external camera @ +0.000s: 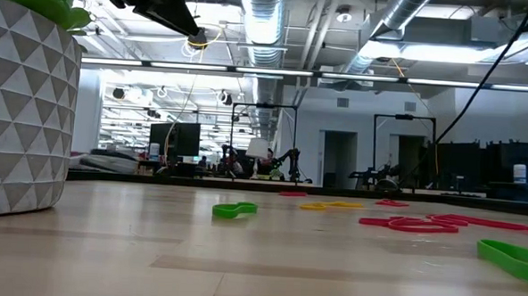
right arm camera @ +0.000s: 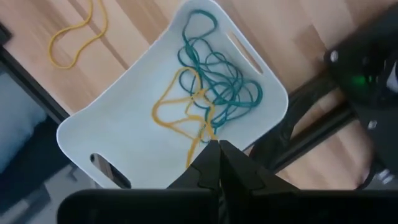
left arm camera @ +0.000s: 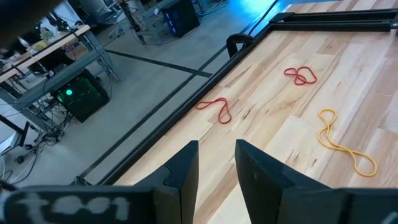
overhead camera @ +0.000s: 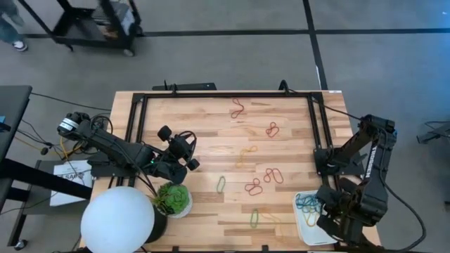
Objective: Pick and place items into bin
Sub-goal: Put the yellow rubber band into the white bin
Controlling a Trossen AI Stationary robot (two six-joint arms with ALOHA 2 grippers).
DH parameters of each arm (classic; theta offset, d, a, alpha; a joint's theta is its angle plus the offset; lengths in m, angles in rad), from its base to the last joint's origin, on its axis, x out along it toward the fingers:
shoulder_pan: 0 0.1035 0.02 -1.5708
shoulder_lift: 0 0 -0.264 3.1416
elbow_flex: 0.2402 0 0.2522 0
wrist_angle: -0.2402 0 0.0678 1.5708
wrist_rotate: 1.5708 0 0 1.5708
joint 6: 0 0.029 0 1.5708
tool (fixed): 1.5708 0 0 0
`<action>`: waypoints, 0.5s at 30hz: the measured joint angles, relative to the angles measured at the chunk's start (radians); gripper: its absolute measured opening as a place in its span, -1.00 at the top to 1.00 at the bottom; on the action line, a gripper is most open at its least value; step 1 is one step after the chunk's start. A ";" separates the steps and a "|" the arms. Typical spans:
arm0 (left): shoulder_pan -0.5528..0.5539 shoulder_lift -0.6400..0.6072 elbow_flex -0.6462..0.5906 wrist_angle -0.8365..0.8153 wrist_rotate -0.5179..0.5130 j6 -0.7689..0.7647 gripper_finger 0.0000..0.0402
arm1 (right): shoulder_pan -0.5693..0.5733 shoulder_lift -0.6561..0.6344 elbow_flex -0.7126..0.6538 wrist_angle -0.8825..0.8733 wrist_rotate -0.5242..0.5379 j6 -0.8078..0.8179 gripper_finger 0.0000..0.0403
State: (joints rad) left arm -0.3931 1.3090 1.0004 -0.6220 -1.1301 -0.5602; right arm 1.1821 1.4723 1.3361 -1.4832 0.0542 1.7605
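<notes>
The white bin [right arm camera: 106,134] sits at the table's near right corner [overhead camera: 301,228], with teal bands [right arm camera: 217,74] lying in it. My right gripper [right arm camera: 219,148] hangs shut above it, pointing down, and a yellow band [right arm camera: 177,109] runs up to its fingertips. Loose bands lie on the wood: red [overhead camera: 254,187], red [overhead camera: 272,129], yellow [overhead camera: 246,154], green [overhead camera: 221,184]. My left gripper [left arm camera: 217,163] waits open over the table's left part [overhead camera: 188,151], nothing between its fingers. My right gripper has one strand of the yellow band [right arm camera: 210,132] at its shut fingertips, pointing down. The fingertips hide the exact spot. The band's loops spread out slack below, over the bin's floor; whether they rest on it I cannot tell.
A potted plant [overhead camera: 174,199] and a big white ball lamp [overhead camera: 117,219] stand at the near left, by the left arm. A black frame rail [overhead camera: 225,95] borders the table's far side. A green band [external camera: 234,210] and red ones [external camera: 421,224] lie mid-table.
</notes>
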 joint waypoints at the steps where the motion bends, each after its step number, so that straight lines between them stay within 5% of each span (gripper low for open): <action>1: 0.000 0.000 0.000 0.000 0.000 0.000 0.52 | -0.009 0.000 0.000 0.002 0.000 -0.046 1.00; 7: 0.000 0.000 0.000 0.000 0.000 -0.003 0.52 | -0.059 0.035 0.001 0.111 0.008 -0.345 1.00; 15: 0.000 0.000 0.000 0.014 -0.026 0.036 0.52 | -0.096 0.109 -0.112 0.255 -0.113 -0.263 1.00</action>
State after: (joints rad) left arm -0.3931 1.3090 1.0000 -0.6075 -1.1563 -0.5237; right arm 1.0858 1.5818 1.2242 -1.2281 -0.0587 1.4970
